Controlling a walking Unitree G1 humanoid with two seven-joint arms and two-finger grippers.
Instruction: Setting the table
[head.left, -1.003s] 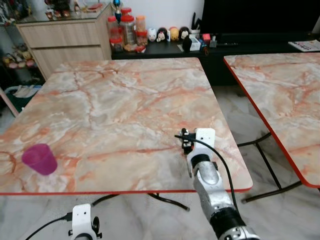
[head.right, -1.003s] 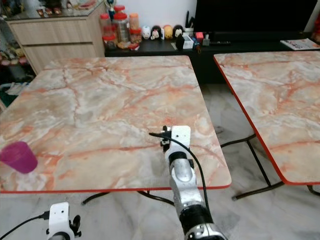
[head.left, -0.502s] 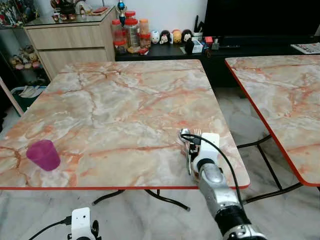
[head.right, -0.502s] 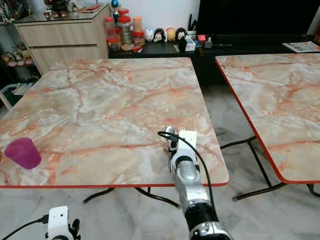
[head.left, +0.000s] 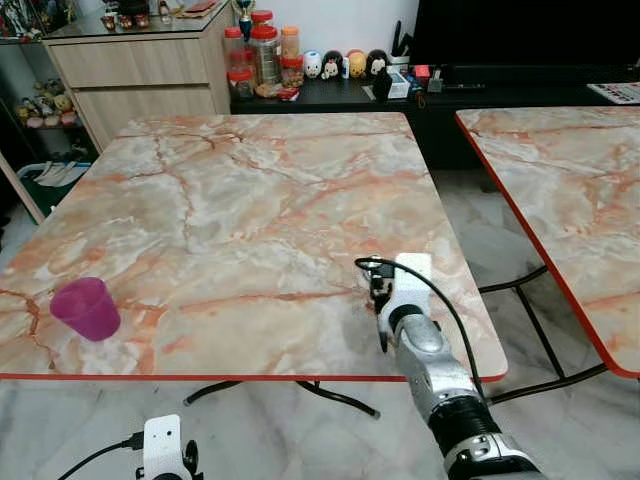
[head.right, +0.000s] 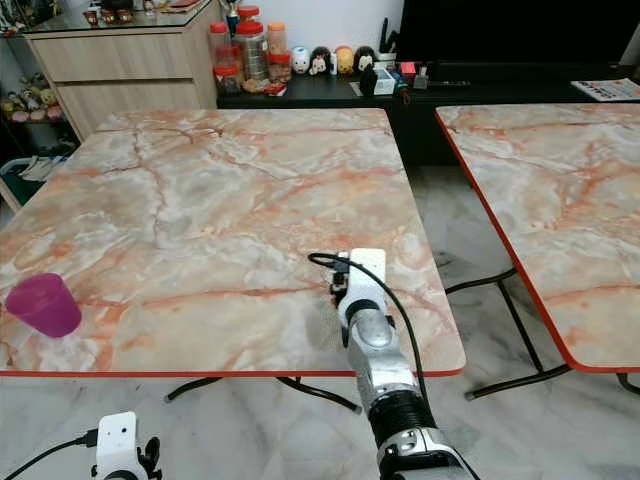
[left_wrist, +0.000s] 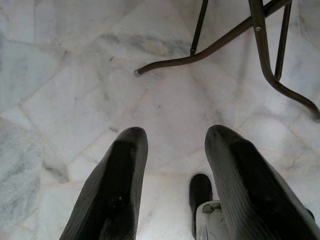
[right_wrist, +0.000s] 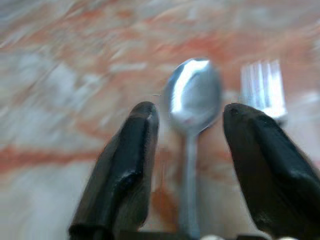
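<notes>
Now, left to right:
Cup (head.left: 86, 309): sitting at the lower left of the marble bench (head.left: 250, 200).
Left hand (left_wrist: 172, 150): hanging over the floor (left_wrist: 75, 75), fingers apart, gripping nothing.
Right hand (right_wrist: 190, 150): hovering at the bench's lower right, fingers spread around a spoon (right_wrist: 192, 95).
Fork (right_wrist: 262, 87): lying just beside the spoon.

- Even, bright indoor light on the marble table (head.left: 250, 200); head views sharp.
- Right wrist view motion-blurred; glare on the spoon (right_wrist: 192, 95) bowl.
- Soft shadows under the table's near edge.
</notes>
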